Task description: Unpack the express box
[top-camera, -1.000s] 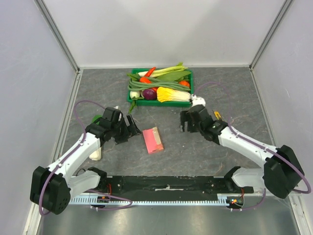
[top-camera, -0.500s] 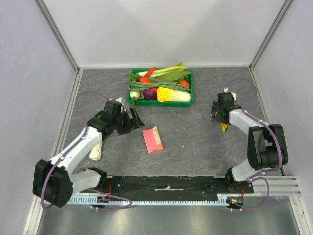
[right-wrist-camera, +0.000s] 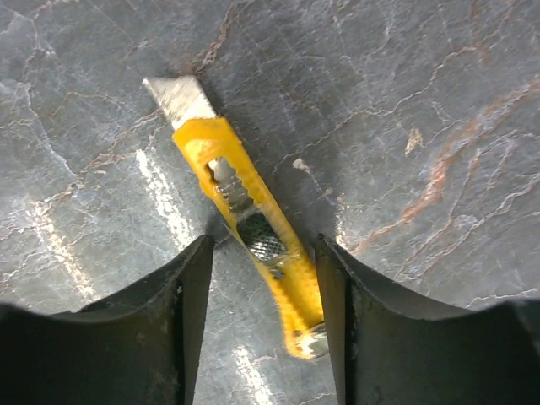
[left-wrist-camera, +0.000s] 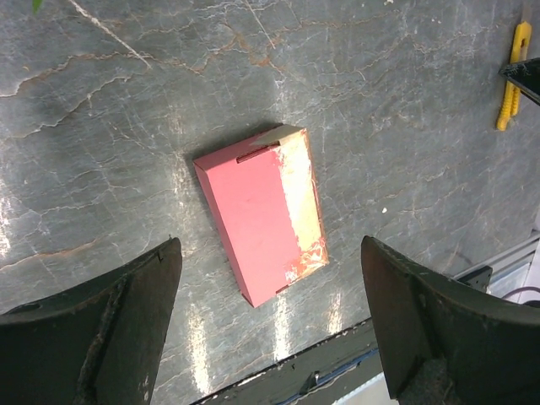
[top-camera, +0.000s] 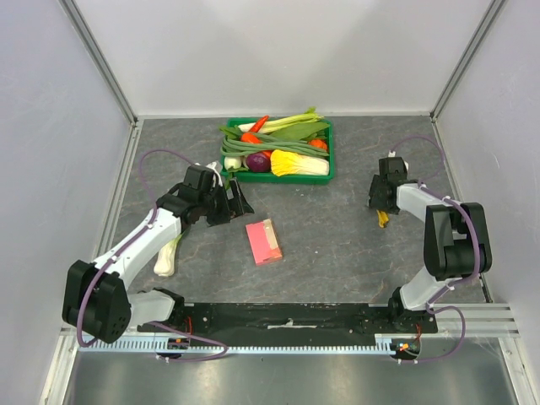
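The express box (top-camera: 264,242) lies flat on the dark stone-patterned table (top-camera: 337,253), roughly midway between the two arms and a little in front of the green crate (top-camera: 278,178) piled with vegetables. It is a thin pink box with a pale, scuffed strip along one long side, and it looks closed; nothing is touching it.

The left gripper (top-camera: 234,202) hangs just beside the box, towards the crate, clear of both. In its wrist view the two dark fingers (left-wrist-camera: 126,329) stand wide apart with nothing between them, framing the box on the table beyond.

Over on the right side, well apart from the box, the right gripper (top-camera: 381,201) is down over a yellow utility knife (right-wrist-camera: 253,228). The knife lies on the table with its blade (right-wrist-camera: 175,99) pushed out. The jaws straddle the handle – one finger on each side, a sliver of table showing between each finger and the yellow plastic – so they are parted and not clamped on it.

A long white root vegetable (top-camera: 166,260) lies on the table beside the left arm.
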`<state>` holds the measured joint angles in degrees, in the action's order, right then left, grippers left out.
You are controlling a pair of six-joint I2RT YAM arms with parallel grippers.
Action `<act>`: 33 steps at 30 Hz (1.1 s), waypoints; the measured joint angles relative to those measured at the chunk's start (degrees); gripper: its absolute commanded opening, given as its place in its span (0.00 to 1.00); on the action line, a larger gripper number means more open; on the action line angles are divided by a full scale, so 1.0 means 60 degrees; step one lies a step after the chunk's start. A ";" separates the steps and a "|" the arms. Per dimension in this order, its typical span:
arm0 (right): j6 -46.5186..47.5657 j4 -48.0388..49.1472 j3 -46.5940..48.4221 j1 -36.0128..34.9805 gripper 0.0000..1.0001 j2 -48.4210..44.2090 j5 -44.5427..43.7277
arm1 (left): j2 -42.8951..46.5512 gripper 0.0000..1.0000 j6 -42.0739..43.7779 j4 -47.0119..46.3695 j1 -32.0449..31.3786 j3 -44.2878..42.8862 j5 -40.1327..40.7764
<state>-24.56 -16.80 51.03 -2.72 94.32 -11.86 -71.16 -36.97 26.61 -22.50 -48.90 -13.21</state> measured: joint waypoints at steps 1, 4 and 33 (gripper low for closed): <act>-0.0058 -0.0011 -0.0004 0.0000 0.51 0.0000 0.0066 | 0.0000 0.91 0.0015 0.0004 0.0000 0.0000 -0.0036; -0.0153 -0.0011 -0.0084 -0.0007 0.47 -0.0062 0.0262 | 0.0000 0.91 0.0066 0.0000 0.0000 0.0000 -0.0124; -0.0404 -0.0816 -0.1107 -0.3395 0.00 -0.2339 0.3756 | -0.0896 0.86 0.0477 -0.1213 -0.0033 -0.0047 -0.2878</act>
<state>-26.98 -21.69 44.38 -23.09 80.29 10.68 -76.53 -34.11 19.33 -22.70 -49.19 -30.48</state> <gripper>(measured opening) 0.011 0.866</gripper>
